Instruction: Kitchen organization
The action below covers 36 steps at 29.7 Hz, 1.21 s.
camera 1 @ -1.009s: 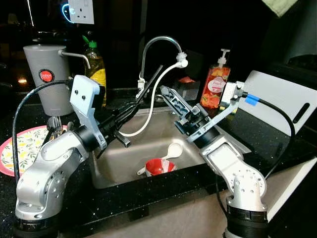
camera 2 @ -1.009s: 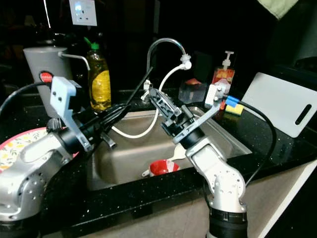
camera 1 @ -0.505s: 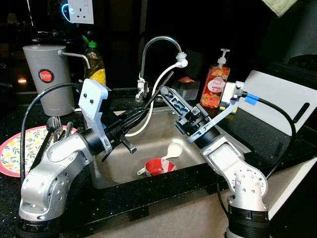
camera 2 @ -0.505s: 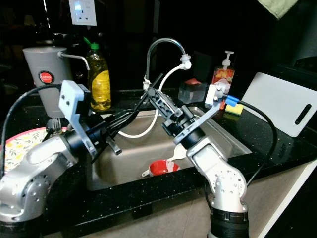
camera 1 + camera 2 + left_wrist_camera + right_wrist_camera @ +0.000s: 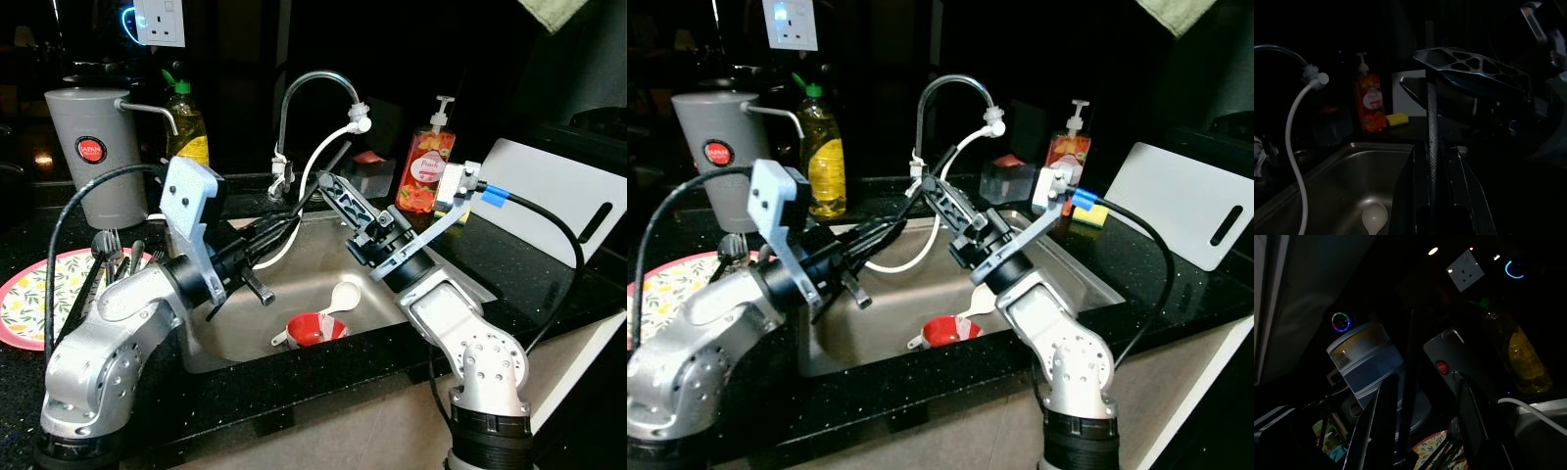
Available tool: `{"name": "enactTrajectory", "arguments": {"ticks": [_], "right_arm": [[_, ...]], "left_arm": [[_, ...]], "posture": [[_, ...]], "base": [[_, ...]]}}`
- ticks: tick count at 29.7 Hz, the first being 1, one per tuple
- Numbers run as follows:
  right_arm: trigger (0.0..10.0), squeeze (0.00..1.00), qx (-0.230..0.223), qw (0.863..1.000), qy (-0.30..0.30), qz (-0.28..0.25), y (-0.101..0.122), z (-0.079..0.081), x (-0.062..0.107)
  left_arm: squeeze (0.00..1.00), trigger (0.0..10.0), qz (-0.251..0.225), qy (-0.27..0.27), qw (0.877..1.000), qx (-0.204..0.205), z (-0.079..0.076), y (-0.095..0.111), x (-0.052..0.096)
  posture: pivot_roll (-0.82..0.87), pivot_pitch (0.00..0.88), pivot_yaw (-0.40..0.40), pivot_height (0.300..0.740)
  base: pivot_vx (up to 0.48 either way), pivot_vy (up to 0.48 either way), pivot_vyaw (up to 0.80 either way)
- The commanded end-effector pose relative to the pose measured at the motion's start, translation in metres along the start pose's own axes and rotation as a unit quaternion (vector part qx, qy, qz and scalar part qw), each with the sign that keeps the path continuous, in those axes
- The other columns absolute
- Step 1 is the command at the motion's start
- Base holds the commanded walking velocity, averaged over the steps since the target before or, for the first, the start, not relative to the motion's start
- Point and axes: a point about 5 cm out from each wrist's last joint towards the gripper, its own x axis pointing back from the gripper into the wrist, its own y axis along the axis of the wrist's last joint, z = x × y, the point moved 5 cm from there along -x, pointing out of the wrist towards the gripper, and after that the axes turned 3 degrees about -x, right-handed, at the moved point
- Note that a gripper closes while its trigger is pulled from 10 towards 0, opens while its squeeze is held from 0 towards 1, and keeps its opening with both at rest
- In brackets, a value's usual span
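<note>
My left pincer [image 5: 1431, 161] is clenched on a thin, stiff, slippery metal rod [image 5: 1430, 112] over the sink's [image 5: 230, 333] ten o'clock; my released right pincer [image 5: 338, 196] should take its free tip.

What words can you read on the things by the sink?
"JAPAN" is my best reading of the red badge on the grey jug.
The soap bottle has a round white label, which reads "Peach".
The yellow bottle shows no readable text.
The wall socket bears no words.

Wall socket [image 5: 160, 22], curved tap [image 5: 312, 90], white hose [image 5: 315, 168], dark countertop [image 5: 549, 279]
</note>
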Motion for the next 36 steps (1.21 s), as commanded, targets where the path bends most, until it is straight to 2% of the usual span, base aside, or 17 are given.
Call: {"name": "enactTrajectory", "arguments": {"ticks": [1, 8, 9, 10, 11, 12, 26, 27, 28, 29, 33, 34, 35, 36], "right_arm": [[10.0, 0.00, 0.006, 1.000, -0.008, -0.007, 0.004, -0.003, 0.000], [10.0, 0.00, 0.004, 1.000, -0.016, -0.018, 0.009, -0.006, 0.001], [6.2, 0.00, 0.003, 1.000, -0.017, -0.019, 0.010, -0.006, 0.001], [4.5, 0.00, 0.003, 1.000, -0.017, -0.020, 0.010, -0.006, 0.002], [4.5, 0.00, 0.003, 1.000, -0.017, -0.020, 0.010, -0.006, 0.002], [0.0, 0.00, 0.002, 1.000, -0.017, -0.021, 0.011, -0.006, 0.002], [0.0, 0.00, -0.006, 1.000, -0.002, -0.019, 0.010, 0.000, 0.001], [4.2, 0.00, -0.001, 1.000, -0.003, -0.014, 0.008, 0.000, 0.001], [4.2, 0.00, -0.001, 1.000, -0.003, -0.014, 0.008, 0.000, 0.001], [10.0, 0.00, 0.006, 1.000, -0.006, -0.008, 0.005, -0.001, 0.001], [10.0, 0.00, 0.018, 1.000, -0.011, 0.000, 0.001, -0.002, 0.000], [10.0, 0.00, 0.019, 1.000, -0.017, -0.001, 0.001, -0.004, -0.001], [10.0, 0.00, 0.019, 0.999, -0.029, -0.007, 0.003, -0.007, -0.001], [10.0, 0.00, 0.019, 0.999, -0.029, -0.007, 0.003, -0.007, -0.001]], "left_arm": [[0.00, 10.0, -0.003, -0.021, 1.000, -0.006, -0.009, 0.001, 0.000], [0.00, 10.0, 0.009, -0.010, 1.000, -0.009, -0.003, -0.003, 0.002], [0.00, 10.0, 0.010, -0.009, 1.000, -0.009, -0.003, -0.003, 0.003], [0.00, 10.0, 0.010, -0.008, 1.000, -0.010, -0.002, -0.003, 0.003], [0.00, 10.0, 0.010, -0.008, 1.000, -0.010, -0.002, -0.003, 0.003], [0.00, 10.0, 0.011, -0.007, 1.000, -0.011, -0.002, -0.003, 0.003], [0.00, 10.0, 0.018, 0.014, 1.000, -0.021, 0.003, -0.006, -0.001], [0.20, 10.0, 0.016, 0.021, 1.000, -0.016, 0.005, -0.006, -0.002], [0.20, 10.0, 0.016, 0.021, 1.000, -0.016, 0.005, -0.006, -0.002], [1.00, 10.0, 0.012, 0.029, 0.999, -0.009, 0.007, -0.005, -0.003], [1.00, 10.0, -0.001, 0.040, 0.999, -0.001, 0.012, 0.000, -0.003], [0.91, 10.0, -0.006, 0.040, 0.999, 0.003, 0.013, 0.002, -0.002], [0.00, 10.0, -0.015, 0.043, 0.999, 0.008, 0.014, 0.006, 0.001], [0.00, 10.0, -0.015, 0.043, 0.999, 0.008, 0.014, 0.006, 0.001]], "posture": [[-0.07, 0.000, -0.094, 0.740], [-0.07, 0.000, -0.094, 0.740], [-0.07, 0.000, -0.094, 0.740], [-0.07, 0.000, -0.093, 0.740], [-0.07, 0.000, -0.093, 0.740], [-0.07, 0.000, -0.093, 0.740], [-0.07, 0.000, -0.097, 0.740], [-0.07, 0.000, -0.097, 0.740], [-0.07, 0.000, -0.097, 0.740], [-0.07, 0.000, -0.097, 0.740], [-0.07, 0.000, -0.096, 0.740], [-0.07, 0.000, -0.094, 0.740], [-0.07, 0.000, -0.091, 0.740], [-0.07, 0.000, -0.091, 0.740]], "base": [[0.000, 0.000, 0.00], [0.000, 0.000, 0.00], [0.000, 0.000, 0.00], [0.000, 0.000, 0.00], [0.000, 0.000, 0.00], [0.000, 0.000, 0.00], [0.000, 0.000, 0.00], [0.000, 0.000, 0.00], [0.000, 0.000, 0.00], [0.000, 0.000, 0.00], [0.000, 0.000, 0.00], [0.000, 0.000, 0.00], [0.000, 0.000, 0.00], [0.000, 0.000, 0.00]]}}
